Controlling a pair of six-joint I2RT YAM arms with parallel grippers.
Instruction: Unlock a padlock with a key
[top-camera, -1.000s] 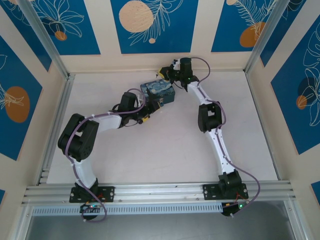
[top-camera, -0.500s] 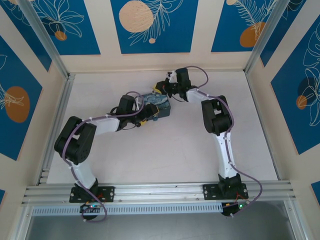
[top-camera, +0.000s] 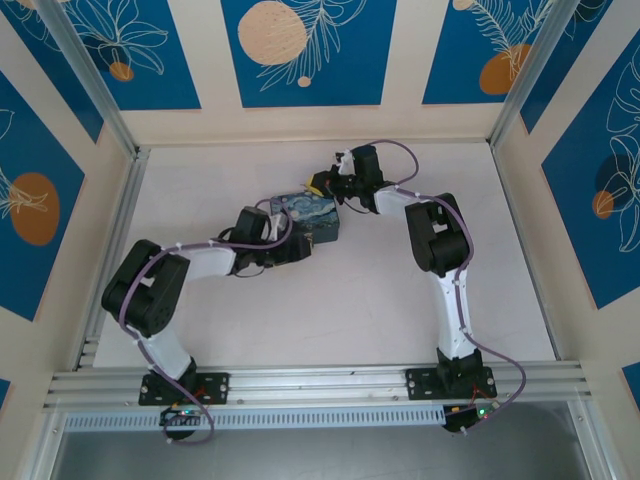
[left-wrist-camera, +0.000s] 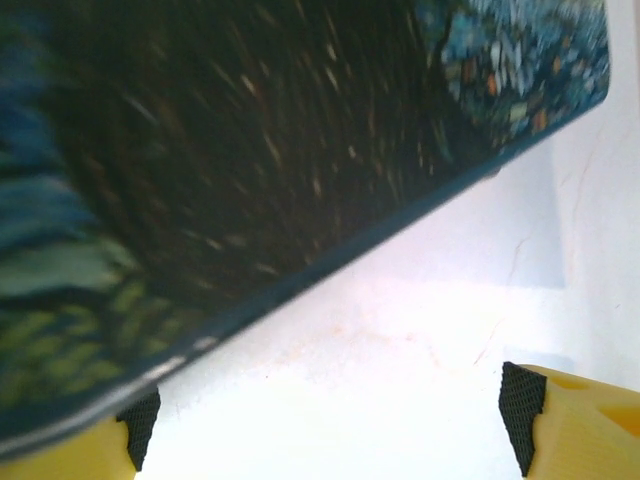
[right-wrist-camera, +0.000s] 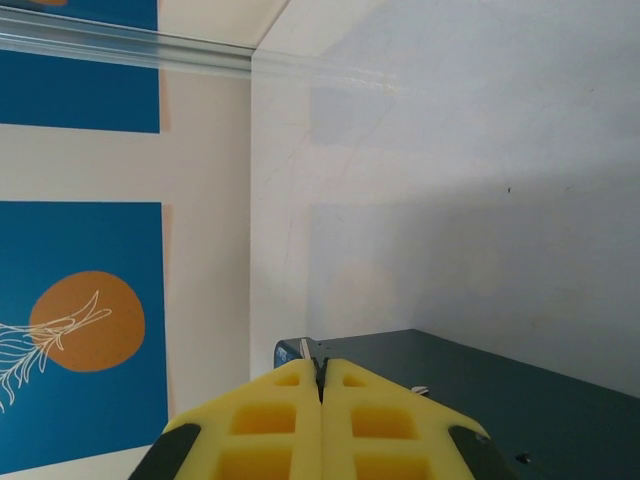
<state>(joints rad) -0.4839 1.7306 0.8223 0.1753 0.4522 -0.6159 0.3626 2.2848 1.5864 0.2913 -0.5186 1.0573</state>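
Observation:
The blue-and-yellow painted box (top-camera: 310, 215) sits mid-table. My left gripper (top-camera: 300, 243) is at its near side. In the left wrist view that gripper (left-wrist-camera: 330, 430) is open, its yellow fingers (left-wrist-camera: 580, 425) wide apart over bare table, and the box's painted side (left-wrist-camera: 250, 150) looms close above the left finger. My right gripper (top-camera: 320, 183) hovers at the box's far edge. In the right wrist view it (right-wrist-camera: 321, 362) is shut, with the key (right-wrist-camera: 304, 348), a thin tan-grey sliver, poking out of its tips over the box's dark side (right-wrist-camera: 500, 395). The padlock is hidden.
A small silvery piece (right-wrist-camera: 418, 390) is on the box's dark side; I cannot tell what it is. The back wall (top-camera: 310, 125) stands close behind the right gripper. Aluminium rails (top-camera: 110, 240) line the left side and the near edge.
The right gripper has come forward from the back wall to the box's far edge. The box has shifted toward the near side, and the left arm has swung lower beside it.

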